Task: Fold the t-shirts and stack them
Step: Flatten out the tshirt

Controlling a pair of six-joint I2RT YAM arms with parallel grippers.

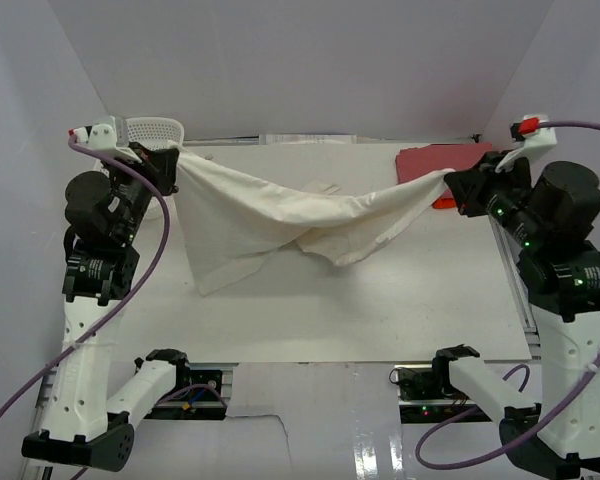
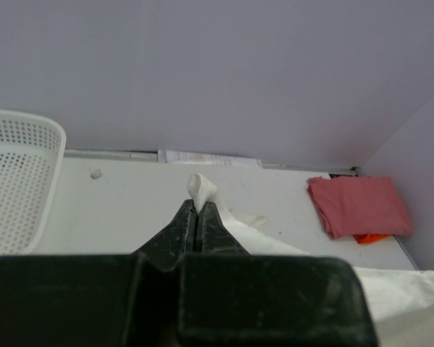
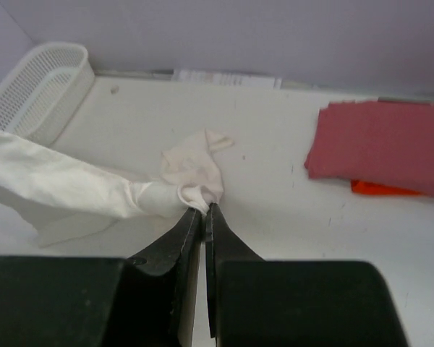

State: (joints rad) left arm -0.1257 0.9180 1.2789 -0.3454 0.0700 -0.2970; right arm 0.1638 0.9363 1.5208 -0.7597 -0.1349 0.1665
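Note:
The cream-white t-shirt (image 1: 280, 215) hangs stretched between both grippers above the table, sagging in the middle with its lower part draped down. My left gripper (image 1: 170, 160) is shut on its left corner; a tuft of cloth (image 2: 200, 189) sticks out past the fingertips. My right gripper (image 1: 458, 188) is shut on its right corner (image 3: 195, 194). The red t-shirt (image 1: 435, 160) lies folded at the back right of the table, also in the left wrist view (image 2: 358, 204) and the right wrist view (image 3: 380, 148).
A white mesh basket (image 1: 152, 130) stands at the back left corner, by the left gripper. Something orange (image 1: 444, 203) pokes out from under the red shirt. White walls close in the back and both sides.

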